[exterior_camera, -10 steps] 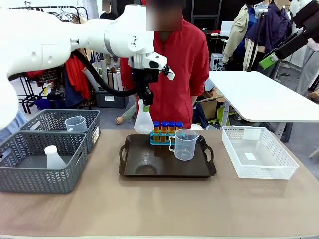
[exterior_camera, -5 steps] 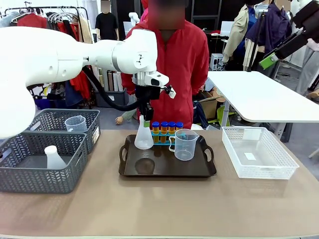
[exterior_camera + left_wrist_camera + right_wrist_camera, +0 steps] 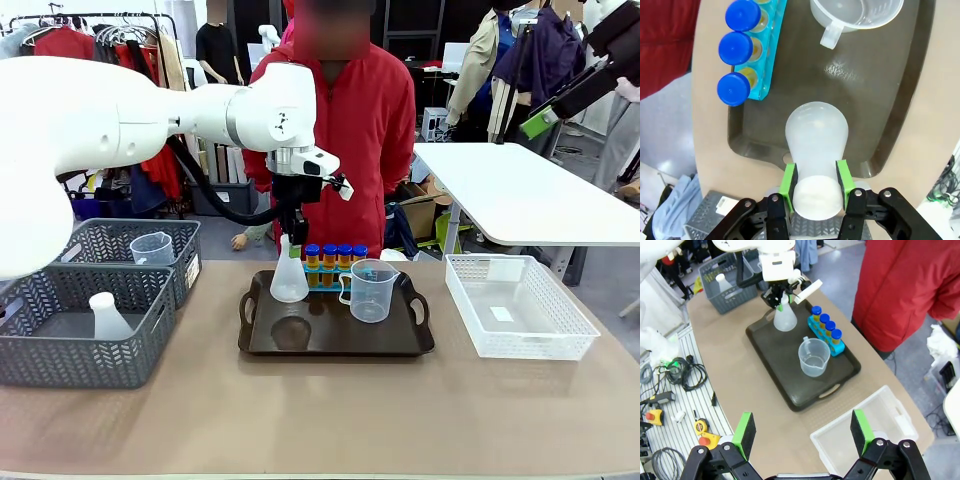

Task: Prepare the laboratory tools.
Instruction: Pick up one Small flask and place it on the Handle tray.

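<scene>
Gripping the conical flask (image 3: 289, 281) by its neck, my left gripper (image 3: 817, 184) — flask over the tray's (image 3: 300, 345) 10 o'clock corner, beaker (image 3: 372, 290) at 2 o'clock beside the racked test tubes (image 3: 336, 255), my right gripper (image 3: 805, 436) spread wide, holding nothing.

Flask (image 3: 289, 280): translucent milky white, plain.
Left gripper (image 3: 816, 186): black body, bright green pads (image 3: 788, 180).
Right gripper (image 3: 802, 432): black, with green pads.
Test tubes (image 3: 334, 262): orange filling, solid blue caps (image 3: 742, 15).
Rack (image 3: 771, 47): clear light blue.
Beaker (image 3: 372, 290): clear, colourless, with faint blue marks.
Tray (image 3: 330, 345): dark brown, glossy.
Left baskets (image 3: 70, 330): dark grey, herringbone mesh pattern.
Right basket (image 3: 520, 305): white, fine grid mesh.
Table (image 3: 320, 410): tan, matte.
Person's top (image 3: 365, 130): red.
Arm (image 3: 130, 110): white shell, black cable.
Second flask (image 3: 107, 316), in the grey basket: milky white.
</scene>
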Action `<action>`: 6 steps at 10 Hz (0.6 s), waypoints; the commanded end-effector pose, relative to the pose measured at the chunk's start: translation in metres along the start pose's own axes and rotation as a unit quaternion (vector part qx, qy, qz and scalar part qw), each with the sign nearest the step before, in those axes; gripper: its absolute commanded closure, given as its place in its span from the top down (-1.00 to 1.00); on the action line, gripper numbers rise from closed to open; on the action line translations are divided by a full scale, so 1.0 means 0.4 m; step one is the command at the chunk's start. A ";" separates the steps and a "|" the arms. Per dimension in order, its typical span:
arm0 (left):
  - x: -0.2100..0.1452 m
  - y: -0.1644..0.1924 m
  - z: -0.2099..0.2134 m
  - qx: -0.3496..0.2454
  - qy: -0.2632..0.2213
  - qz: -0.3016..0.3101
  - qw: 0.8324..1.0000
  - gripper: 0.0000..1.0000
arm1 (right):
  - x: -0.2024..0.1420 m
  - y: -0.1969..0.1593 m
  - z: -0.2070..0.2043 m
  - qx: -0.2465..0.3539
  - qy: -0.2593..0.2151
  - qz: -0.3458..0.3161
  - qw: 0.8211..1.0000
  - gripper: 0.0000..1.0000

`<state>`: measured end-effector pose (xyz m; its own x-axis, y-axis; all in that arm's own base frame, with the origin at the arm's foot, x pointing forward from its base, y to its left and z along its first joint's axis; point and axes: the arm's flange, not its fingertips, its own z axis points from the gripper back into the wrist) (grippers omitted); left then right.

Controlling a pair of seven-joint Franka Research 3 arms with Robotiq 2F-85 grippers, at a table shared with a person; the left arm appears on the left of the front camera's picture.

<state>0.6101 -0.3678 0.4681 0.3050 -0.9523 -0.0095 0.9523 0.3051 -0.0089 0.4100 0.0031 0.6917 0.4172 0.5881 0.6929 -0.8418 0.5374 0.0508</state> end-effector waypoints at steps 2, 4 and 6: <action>0.012 -0.010 -0.050 -0.009 -0.016 -0.008 1.000 -1.00 | 0.002 0.001 0.002 0.003 -0.003 0.000 1.000 1.00; 0.030 -0.010 -0.082 -0.001 -0.020 -0.016 1.000 -1.00 | 0.002 0.001 0.002 0.003 -0.003 0.000 1.000 1.00; 0.033 -0.002 -0.100 -0.002 -0.015 -0.013 1.000 -1.00 | 0.002 0.001 0.002 0.003 -0.003 0.000 1.000 1.00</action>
<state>0.6135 -0.3838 0.4264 0.2867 -0.9579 0.0148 0.9580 0.2865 -0.0124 0.4100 0.0031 0.6917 0.4172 0.5881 0.6928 -0.8418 0.5374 0.0508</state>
